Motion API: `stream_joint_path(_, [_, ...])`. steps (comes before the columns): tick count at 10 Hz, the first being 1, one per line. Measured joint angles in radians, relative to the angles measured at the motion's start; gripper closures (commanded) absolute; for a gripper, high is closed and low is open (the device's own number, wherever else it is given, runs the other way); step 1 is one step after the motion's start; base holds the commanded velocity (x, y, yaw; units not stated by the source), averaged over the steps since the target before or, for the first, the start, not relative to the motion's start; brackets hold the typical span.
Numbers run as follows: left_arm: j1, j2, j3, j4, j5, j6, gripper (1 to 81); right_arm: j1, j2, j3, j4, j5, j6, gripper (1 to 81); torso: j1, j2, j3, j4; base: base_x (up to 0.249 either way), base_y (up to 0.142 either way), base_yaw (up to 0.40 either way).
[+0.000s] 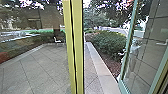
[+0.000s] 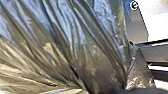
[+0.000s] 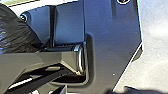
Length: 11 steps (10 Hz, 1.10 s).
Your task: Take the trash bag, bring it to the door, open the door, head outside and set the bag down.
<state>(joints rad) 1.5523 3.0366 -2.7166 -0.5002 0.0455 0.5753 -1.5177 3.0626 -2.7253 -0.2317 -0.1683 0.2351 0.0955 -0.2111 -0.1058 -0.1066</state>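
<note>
The trash bag (image 2: 62, 45) lies close to the left tool, farther from the right tool; neither clamping state can be determined.

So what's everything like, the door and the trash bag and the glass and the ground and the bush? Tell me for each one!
Door: open, on the right
Trash bag: wrinkled and puffy; can't tell if it's tied
Left glass: see-through
Ground: looks dry
Bush: green and leafy

Dark creased trash bag (image 2: 77, 47), open glass door (image 1: 141, 53)
</note>
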Motion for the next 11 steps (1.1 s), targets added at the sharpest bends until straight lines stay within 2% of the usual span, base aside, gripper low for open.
stream_joint_path(11, [0.002,0.000,-0.001,0.000,0.000,0.000,81.1,-0.003,0.013,-0.005,0.000,0.001,0.000,1.0,0.000,0.000,0.000,0.000,0.000,-0.073,0.000])
